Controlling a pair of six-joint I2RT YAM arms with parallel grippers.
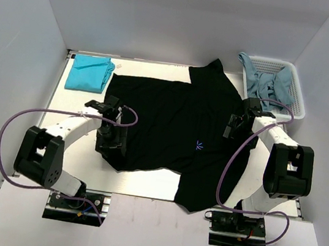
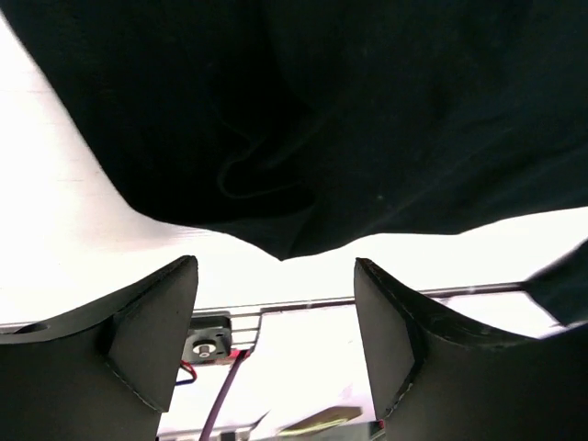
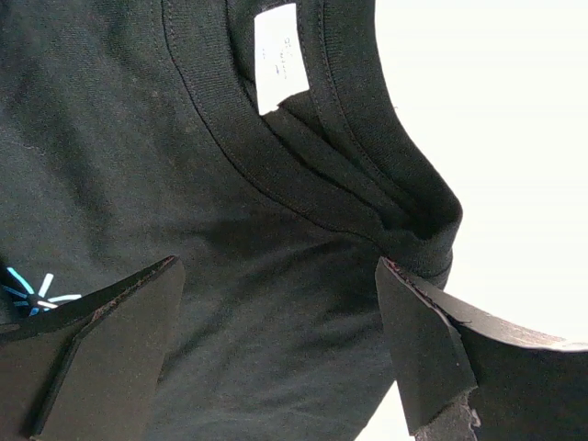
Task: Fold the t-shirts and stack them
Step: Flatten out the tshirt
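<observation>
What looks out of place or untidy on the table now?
The black t-shirt lies askew and rumpled, one corner hanging over the near edge of the table. Greyish-blue shirts spill over the rim of the white basket.

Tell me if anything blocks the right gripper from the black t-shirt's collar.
Nothing visible does. The right gripper stands open directly over the black t-shirt, with the collar lying bare in the gap between its fingers.

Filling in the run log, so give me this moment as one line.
black t-shirt: spread out, unfolded | left hand: open near its edge, empty | right hand: open over collar, empty | teal t-shirt: folded, far left
</observation>
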